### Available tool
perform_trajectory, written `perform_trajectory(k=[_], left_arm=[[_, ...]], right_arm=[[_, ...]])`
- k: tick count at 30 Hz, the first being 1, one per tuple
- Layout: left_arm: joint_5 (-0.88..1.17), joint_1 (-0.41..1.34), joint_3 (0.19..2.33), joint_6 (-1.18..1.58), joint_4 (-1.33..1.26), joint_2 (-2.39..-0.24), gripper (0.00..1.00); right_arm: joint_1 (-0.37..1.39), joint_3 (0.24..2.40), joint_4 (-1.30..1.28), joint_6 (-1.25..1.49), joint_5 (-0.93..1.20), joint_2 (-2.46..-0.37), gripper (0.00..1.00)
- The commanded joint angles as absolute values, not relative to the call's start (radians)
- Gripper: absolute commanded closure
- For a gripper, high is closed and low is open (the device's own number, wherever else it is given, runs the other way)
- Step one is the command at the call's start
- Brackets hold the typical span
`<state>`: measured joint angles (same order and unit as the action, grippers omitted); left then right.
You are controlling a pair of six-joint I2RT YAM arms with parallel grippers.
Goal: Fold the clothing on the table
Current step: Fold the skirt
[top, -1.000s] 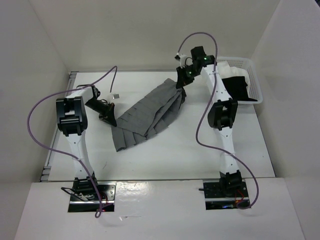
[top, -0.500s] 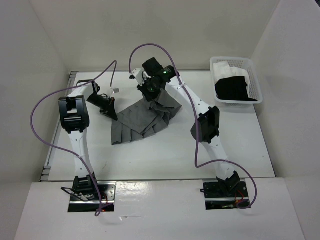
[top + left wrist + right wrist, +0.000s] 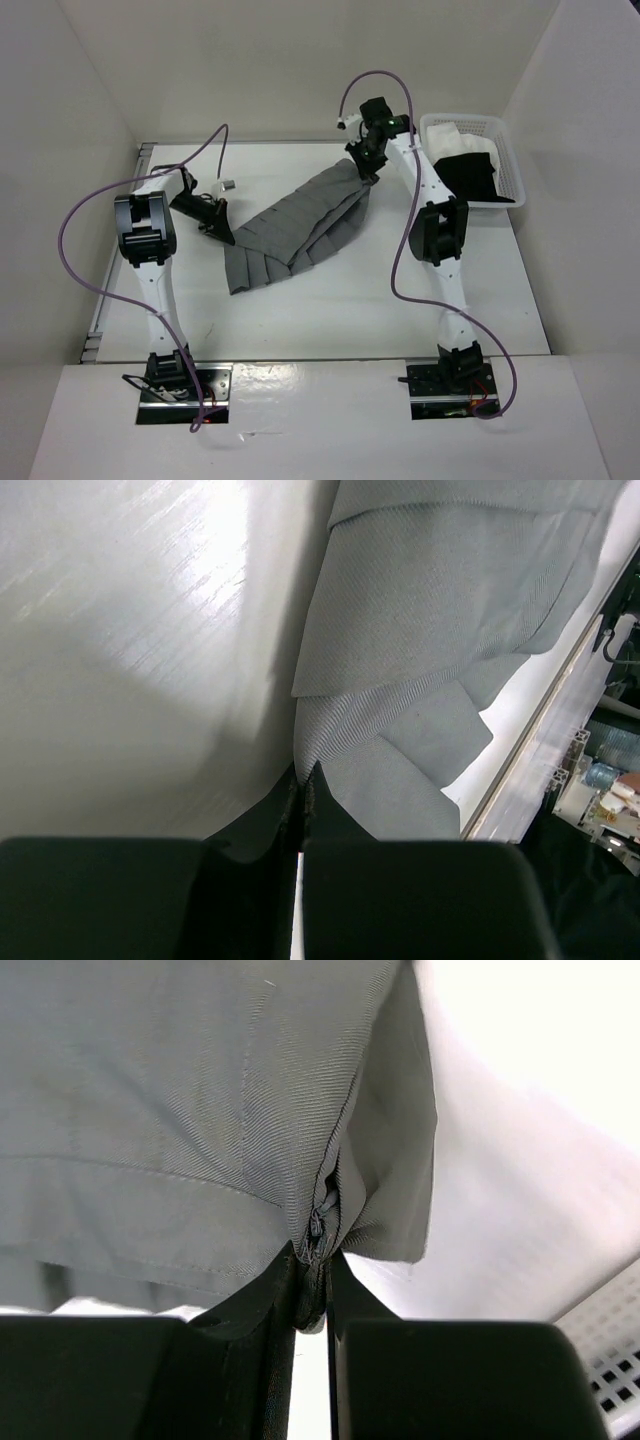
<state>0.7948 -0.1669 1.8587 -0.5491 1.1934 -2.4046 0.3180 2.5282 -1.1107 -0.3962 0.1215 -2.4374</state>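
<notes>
Grey pleated skirt [image 3: 300, 222] — stretched diagonally

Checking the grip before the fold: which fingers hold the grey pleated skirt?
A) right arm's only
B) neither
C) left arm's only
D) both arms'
D: each wrist view shows the left arm's fingers and the right arm's fingers pinched shut on the medium-grey pleated fabric skirt.

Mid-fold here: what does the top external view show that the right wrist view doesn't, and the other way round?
Only top external: the whole grey skirt spanning diagonally between the left hand and the right hand, plus the black garment in the basket. Only right wrist: the pinch itself, fingers shut on a seamed fold of skirt. Both: skirt, right hand, white table, part of the basket.
</notes>
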Motion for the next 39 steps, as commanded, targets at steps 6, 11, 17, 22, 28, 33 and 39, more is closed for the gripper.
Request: perform_trajectory(k=[6, 11, 17, 22, 28, 33, 39], left_arm=[[0.735, -0.183, 1.825, -0.595, 1.169, -2.387, 1.0], [0.715, -0.183, 1.805, -0.595, 1.158, -2.387, 0.98], [0.706, -0.183, 1.816, -0.586, 1.158, -2.396, 0.98], [0.706, -0.183, 1.825, -0.586, 1.158, -2.396, 0.98], [0.706, -0.183, 1.772, -0.577, 1.148, -2.35, 0.98], [0.697, -0.183, 1.709, -0.577, 1.126, -2.319, 0.98], [0.696, -0.183, 1.674, -0.577, 1.117, -2.299, 0.98]], right_arm=[[0.29, 2.54, -1.039, -0.342, -0.115, -2.507, 0.62], [0.29, 2.499, -0.982, -0.305, -0.259, -2.448, 0.29], [0.29, 2.528, -0.998, -0.305, -0.163, -2.404, 0.17], [0.323, 2.637, -1.06, -0.314, 0.133, -2.454, 0.16], [0.383, 2.729, -1.103, -0.354, 0.235, -2.551, 0.01], [0.356, 2.766, -1.103, -0.363, 0.225, -2.643, 0.01], [0.333, 2.807, -1.094, -0.364, 0.195, -2.721, 0.01]])
